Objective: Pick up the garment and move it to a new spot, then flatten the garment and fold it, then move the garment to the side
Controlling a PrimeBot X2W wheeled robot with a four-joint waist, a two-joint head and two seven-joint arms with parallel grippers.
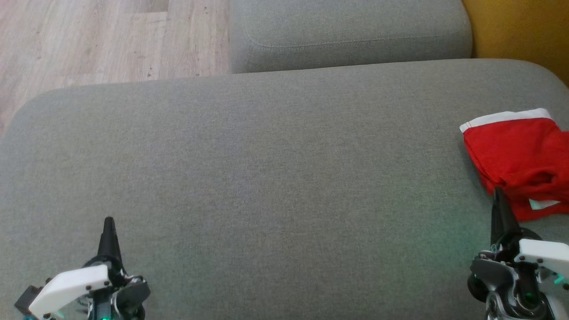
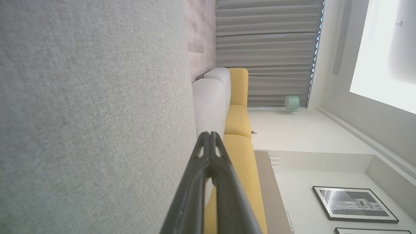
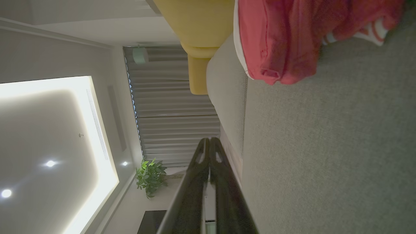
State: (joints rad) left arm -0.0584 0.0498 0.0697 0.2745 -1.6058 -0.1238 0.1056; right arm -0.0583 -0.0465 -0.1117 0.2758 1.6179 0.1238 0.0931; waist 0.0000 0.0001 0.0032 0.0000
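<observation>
Red crumpled fabric garment with a white band [image 1: 520,160] is lying at the far right of the large grey woven cushion [image 1: 266,178], running out past the head view's right edge.

Right gripper [image 1: 498,192] is sitting with its 2 dark fingers pressed together, holding nothing. Its tip is just beside the garment's near hem, and the wrist view suggests it is not touching. Left gripper [image 1: 109,222] is likewise closed and empty, well apart from the garment.

Risks, as judged:
- Advancing with the jaws closed is likely to be shoving the cloth toward the cushion's edge.
- Pinching the bunched folds is risking several layers lifting as 1 lump, making flattening harder.

Count: 1 garment, 2 grippers, 2 grey cushions (the smaller grey cushion [image 1: 346,31] behind), 1 yellow upholstered seat [image 1: 524,26].
</observation>
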